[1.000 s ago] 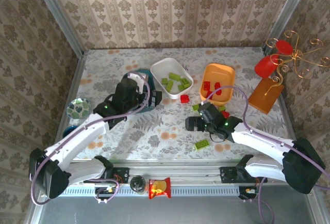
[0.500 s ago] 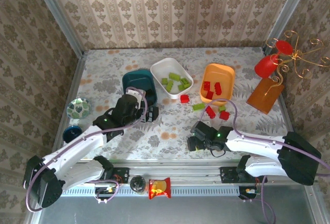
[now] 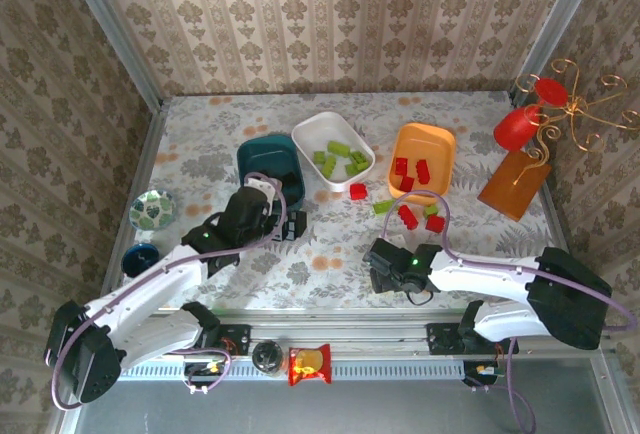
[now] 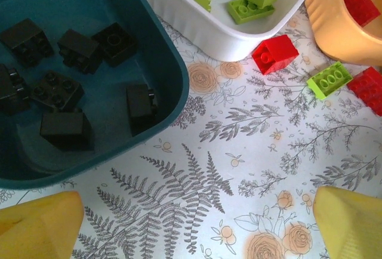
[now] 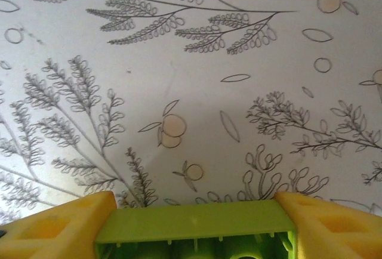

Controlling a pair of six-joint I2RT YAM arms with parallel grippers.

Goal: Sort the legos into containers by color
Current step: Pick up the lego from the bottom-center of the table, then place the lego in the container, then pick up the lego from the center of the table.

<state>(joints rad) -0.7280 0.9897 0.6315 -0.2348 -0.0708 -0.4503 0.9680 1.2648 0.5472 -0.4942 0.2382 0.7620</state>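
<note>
Brick (image 5: 191, 223), lime green, is pinched in the right gripper (image 3: 385, 266), down near the table's (image 5: 179, 62) front edge. I'd lift it clear, then carry it to the white tub (image 3: 303, 137). The left gripper (image 4: 197, 223) gapes empty beside the teal tub (image 4: 173, 74).

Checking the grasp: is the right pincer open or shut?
Shut on a lime green plastic brick, pressed between both yellow fingers.

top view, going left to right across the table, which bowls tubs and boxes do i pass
small patterned bowl, dark teal plastic tub, white plastic tub, orange plastic tub, amber translucent box
</note>
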